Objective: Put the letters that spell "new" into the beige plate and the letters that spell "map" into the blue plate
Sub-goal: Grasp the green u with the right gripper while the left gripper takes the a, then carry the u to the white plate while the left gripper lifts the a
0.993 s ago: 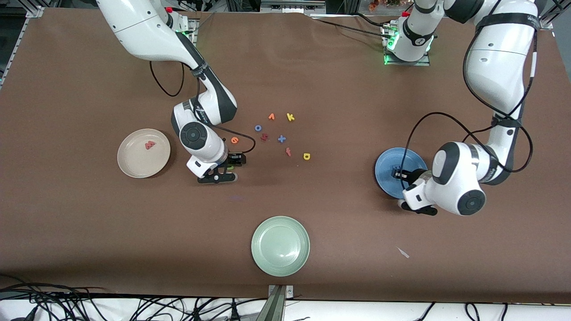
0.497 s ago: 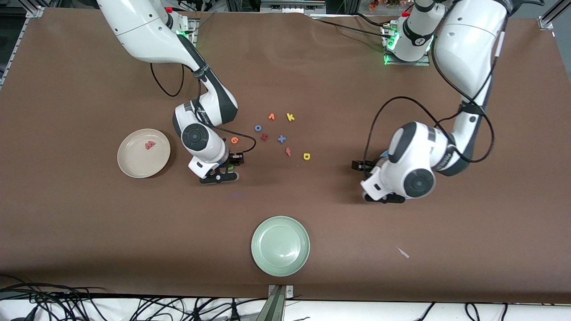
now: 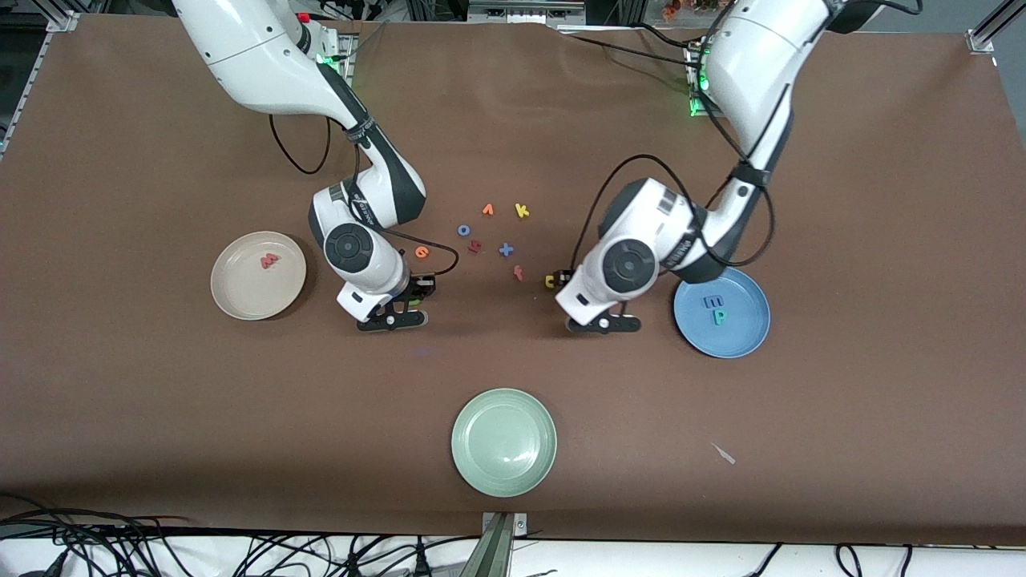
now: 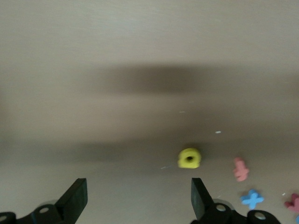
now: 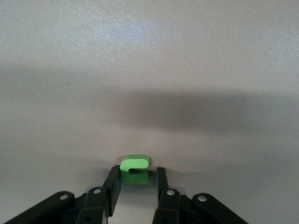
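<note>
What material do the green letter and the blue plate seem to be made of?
Green letter n: probably soft foam, matte; it is thick with rounded edges and shows no shine between the right gripper fingers. Blue plate: looks like smooth plastic or glazed ceramic, with a faint sheen; the views cannot settle which.

w (image 3: 269, 260) in beige plate (image 3: 232, 296); m (image 3: 711, 302), p (image 3: 721, 317) (touching) in blue plate (image 3: 741, 340)

Brown bench (image 3: 160, 417). On it: beige plate (image 3: 240, 300), blue plate (image 3: 741, 340), pale green plate (image 3: 503, 441) nearest the front camera, loose foam letters (image 3: 506, 249) scattered mid-bench, yellow a (image 4: 189, 158) among them.
</note>
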You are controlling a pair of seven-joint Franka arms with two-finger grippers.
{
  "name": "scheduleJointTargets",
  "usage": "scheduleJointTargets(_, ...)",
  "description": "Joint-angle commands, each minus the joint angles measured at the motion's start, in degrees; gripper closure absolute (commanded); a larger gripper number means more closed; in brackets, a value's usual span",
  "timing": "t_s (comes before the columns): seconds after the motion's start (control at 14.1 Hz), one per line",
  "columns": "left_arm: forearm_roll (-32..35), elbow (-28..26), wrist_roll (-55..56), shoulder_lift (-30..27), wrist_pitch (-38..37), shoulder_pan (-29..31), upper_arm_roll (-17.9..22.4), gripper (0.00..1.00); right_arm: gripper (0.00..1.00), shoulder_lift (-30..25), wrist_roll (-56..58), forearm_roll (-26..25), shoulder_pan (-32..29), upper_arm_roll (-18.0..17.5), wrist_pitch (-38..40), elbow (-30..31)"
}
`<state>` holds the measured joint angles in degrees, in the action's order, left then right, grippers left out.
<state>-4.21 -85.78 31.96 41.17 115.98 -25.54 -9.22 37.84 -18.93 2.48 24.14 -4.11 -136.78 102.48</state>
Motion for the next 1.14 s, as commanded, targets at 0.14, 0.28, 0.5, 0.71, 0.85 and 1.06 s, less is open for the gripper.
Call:
scheduleJointTargets(0.14,2.27,-4.92,4.52,-0.92,6.54,-3.11,0.43,0.17,0.74,0.74,1.44,0.86,-0.5,-0.37,-0.15,-1.06)
scheduleJointTargets(0.28,2.36,-5.18,4.95,-0.22,9.33,-4.34,0.43,0.17,0.76,0.57,1.53,0.86,-0.59,-0.28,-0.06,-1.32)
scheduleJointTargets(0.5,2.45,-5.53,5.66,0.75,10.85,-5.75,0.43,0.17,0.8,-1.09,1.7,1.03,-1.46,-0.28,2.91,-1.94)
scheduleJointTargets(0.71,4.89,-5.89,5.4,1.28,11.99,-5.93,0.43,0.17,0.8,-5.13,5.64,1.03,-2.7,1.64,8.97,-0.71)
scheduleJointTargets(0.85,6.05,-5.98,5.49,1.63,12.16,-6.19,0.43,0.18,0.8,-9.6,9.07,1.03,-2.79,4.19,10.22,3.48)
scheduleJointTargets(1.06,5.96,-5.89,5.57,2.68,14.18,-6.45,0.34,0.21,0.8,-18.83,16.0,1.03,-2.7,8.84,9.78,13.5)
